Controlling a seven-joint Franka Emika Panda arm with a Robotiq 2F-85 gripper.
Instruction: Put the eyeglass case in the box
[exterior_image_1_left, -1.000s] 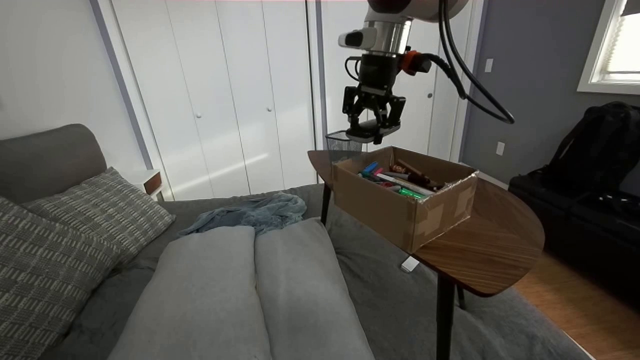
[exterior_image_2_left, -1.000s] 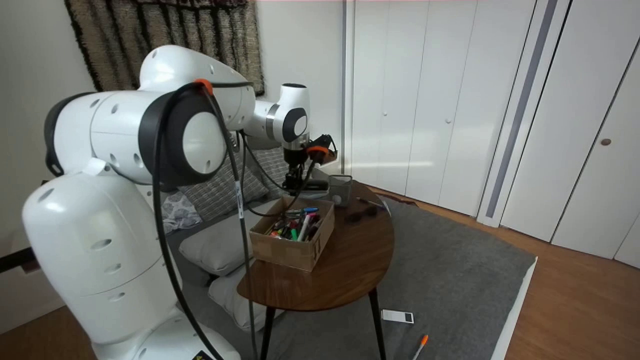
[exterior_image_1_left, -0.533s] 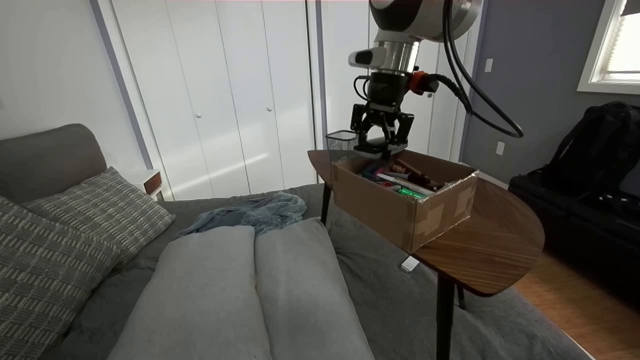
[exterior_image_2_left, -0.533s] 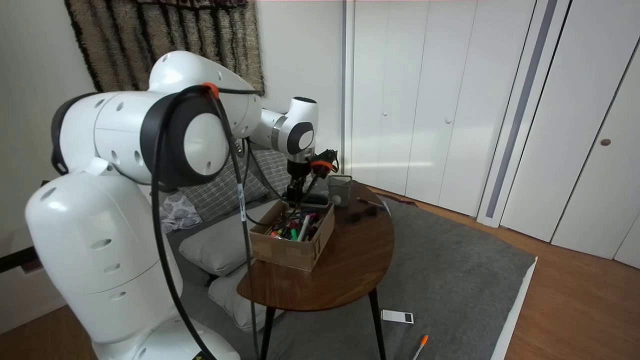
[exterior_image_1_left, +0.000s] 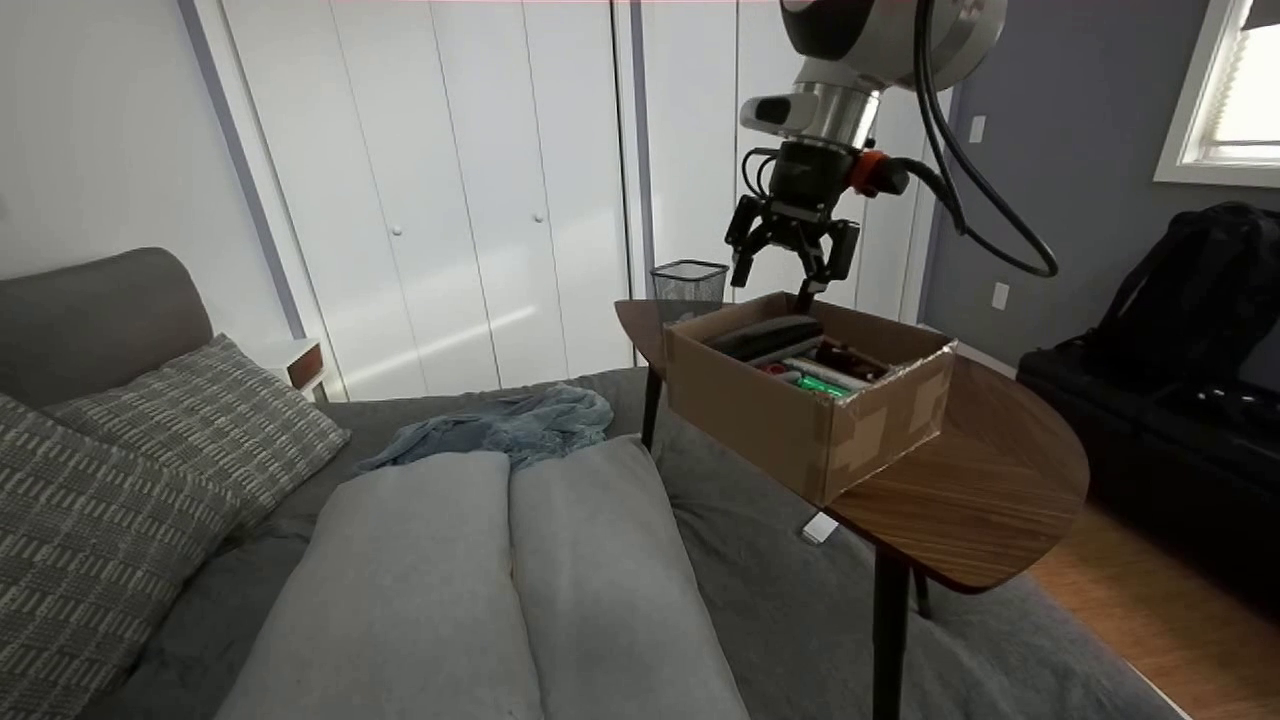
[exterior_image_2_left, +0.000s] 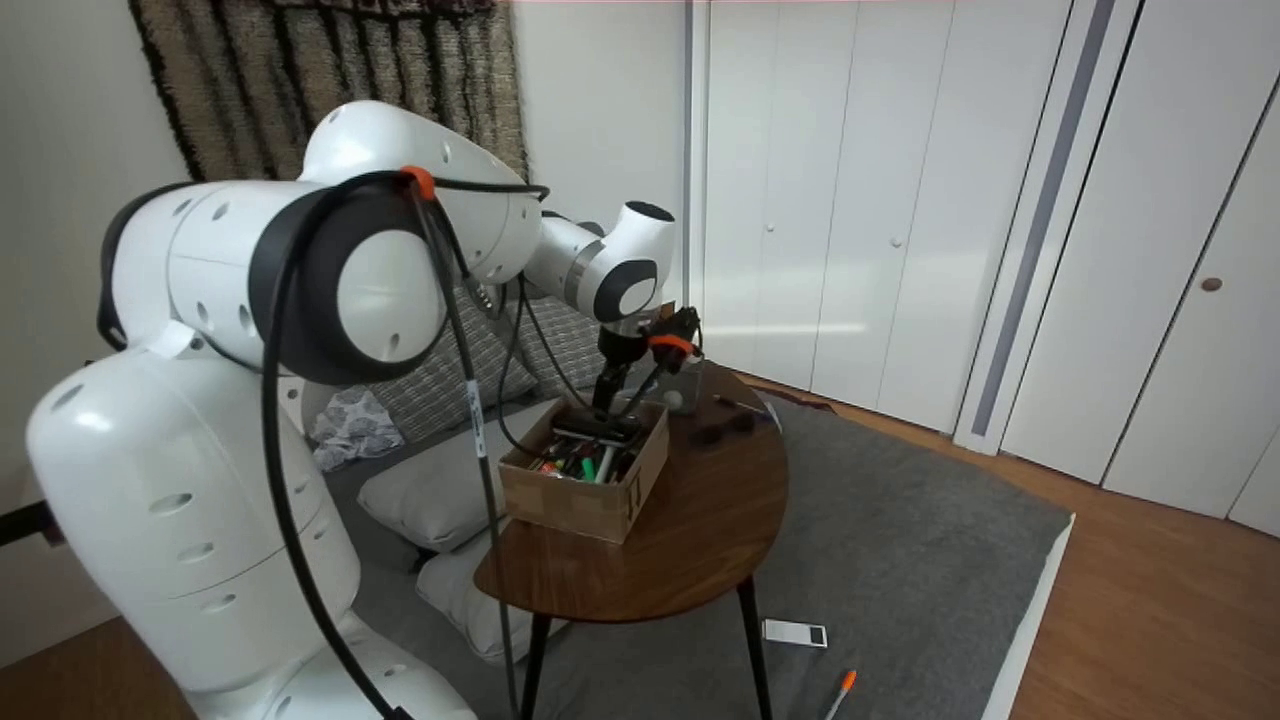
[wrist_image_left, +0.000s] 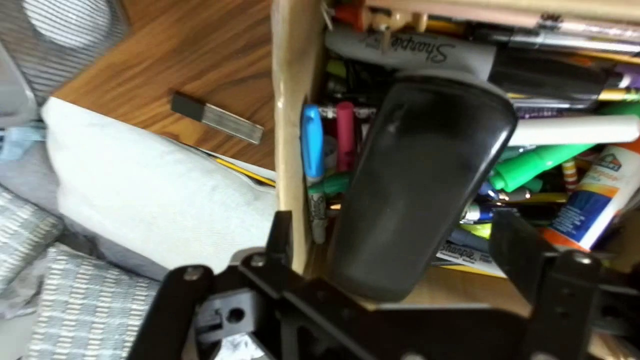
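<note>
There lies the glossy black oblong eyeglass case (wrist_image_left: 421, 185), aslant on coloured markers (wrist_image_left: 547, 160) inside the open-topped brown cardboard box (exterior_image_1_left: 745, 420), the black two-fingered end effector (exterior_image_1_left: 777, 283) spread wide above, gripping nothing, and only the wrist view catches a silver-and-black stick (wrist_image_left: 218, 118) on the brown wooden tabletop (wrist_image_left: 210, 55)!

The eyeglass case (wrist_image_left: 420, 185) is black, the box (exterior_image_1_left: 750, 425) brown, a cushion (exterior_image_1_left: 95, 540) grey with whitish dashes

Brown cardboard box (exterior_image_1_left: 750, 425) sits at the edge of the wooden tabletop (exterior_image_1_left: 1000, 490). Dark eyeglass case (exterior_image_1_left: 768, 336) lies inside, beside jumbled small items (exterior_image_1_left: 824, 385), one bright green. Gripper (exterior_image_1_left: 772, 288) hangs over the box, fingers parted. From here, mesh bin (exterior_image_1_left: 690, 290) stands behind.
</note>
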